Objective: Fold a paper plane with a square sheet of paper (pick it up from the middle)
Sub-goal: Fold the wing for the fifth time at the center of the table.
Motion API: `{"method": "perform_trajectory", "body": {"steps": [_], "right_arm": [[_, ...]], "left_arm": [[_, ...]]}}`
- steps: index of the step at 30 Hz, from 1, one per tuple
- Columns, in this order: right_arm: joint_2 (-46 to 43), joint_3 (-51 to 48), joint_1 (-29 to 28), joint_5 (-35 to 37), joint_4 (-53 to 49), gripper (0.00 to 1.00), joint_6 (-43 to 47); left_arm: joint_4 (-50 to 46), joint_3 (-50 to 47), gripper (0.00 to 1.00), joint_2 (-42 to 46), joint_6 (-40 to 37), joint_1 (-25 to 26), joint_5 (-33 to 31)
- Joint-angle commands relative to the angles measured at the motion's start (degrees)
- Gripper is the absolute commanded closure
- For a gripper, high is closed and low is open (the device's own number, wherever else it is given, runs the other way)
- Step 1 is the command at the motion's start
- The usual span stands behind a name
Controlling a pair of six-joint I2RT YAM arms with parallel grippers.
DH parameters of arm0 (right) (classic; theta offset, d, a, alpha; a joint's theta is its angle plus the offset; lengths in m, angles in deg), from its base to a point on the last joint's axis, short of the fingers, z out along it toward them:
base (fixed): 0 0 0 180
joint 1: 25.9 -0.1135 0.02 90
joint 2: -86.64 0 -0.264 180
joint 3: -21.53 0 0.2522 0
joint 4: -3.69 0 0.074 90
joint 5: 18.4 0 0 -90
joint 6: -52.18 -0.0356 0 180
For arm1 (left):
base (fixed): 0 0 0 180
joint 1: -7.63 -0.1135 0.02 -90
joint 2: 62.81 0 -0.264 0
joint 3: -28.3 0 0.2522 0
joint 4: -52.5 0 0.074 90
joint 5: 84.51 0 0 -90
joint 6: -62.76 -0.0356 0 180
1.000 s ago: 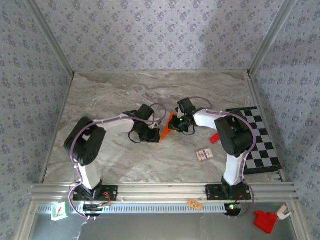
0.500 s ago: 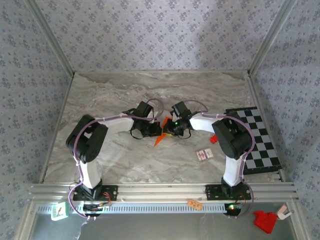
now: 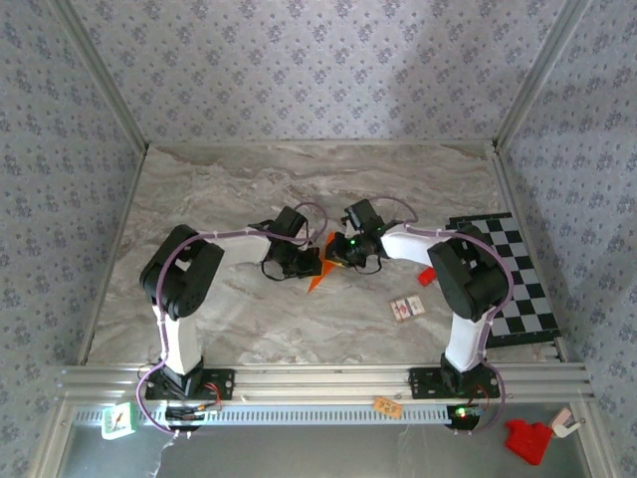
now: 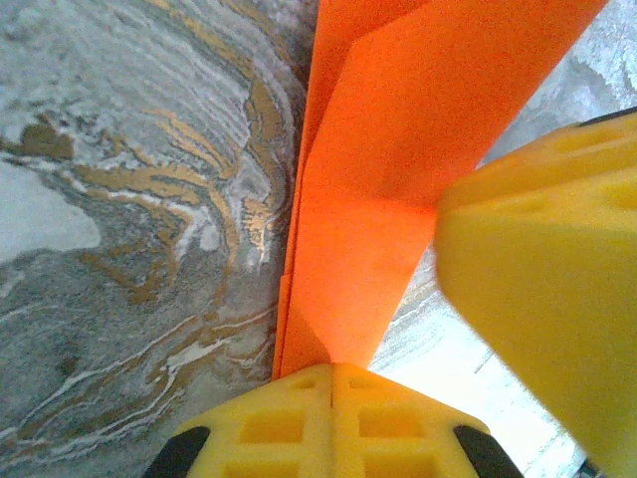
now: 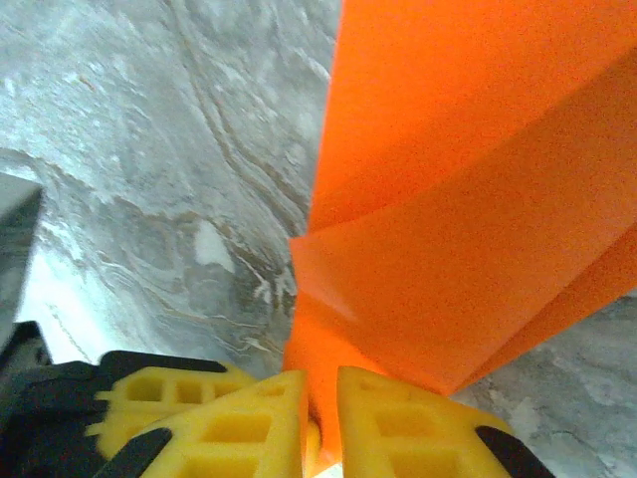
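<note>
At the middle of the marbled bench (image 3: 219, 189), the creased orange sheet of paper (image 3: 320, 275) sits between the two arms, one edge pinched in the closed left claw (image 4: 333, 370), another between the jaws of the part-open right claw (image 5: 320, 388) just beside it.

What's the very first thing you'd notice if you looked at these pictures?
The bright orange paper, creased and pointed, in the middle of the grey marble table. The left arm and the right arm meet there, and the wrist views show the left one's yellow jaws shut on the paper and the right one's part open around it. At the table's right edge lies a black-and-white checkered board.
</note>
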Motion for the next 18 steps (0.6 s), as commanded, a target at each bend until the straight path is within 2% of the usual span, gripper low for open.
{"method": "perform_trajectory", "body": {"steps": [1, 12, 18], "right_arm": [[-1.55, 0.71, -0.04, 4.45, -1.34, 0.83, -0.9], [0.58, 2.2, 0.12, 10.92, -4.88, 0.82, 0.86], [2.23, 1.96, 1.41, 10.61, -3.98, 0.83, 1.79]], "left_arm": [[-6.07, -0.21, 1.0, -1.72, -0.16, 0.94, -3.09], [-7.18, 0.12, 1.0, -1.9, 0.19, 1.02, -3.96], [-7.31, -0.11, 1.0, -1.82, 0.48, 1.09, -4.1]]}}
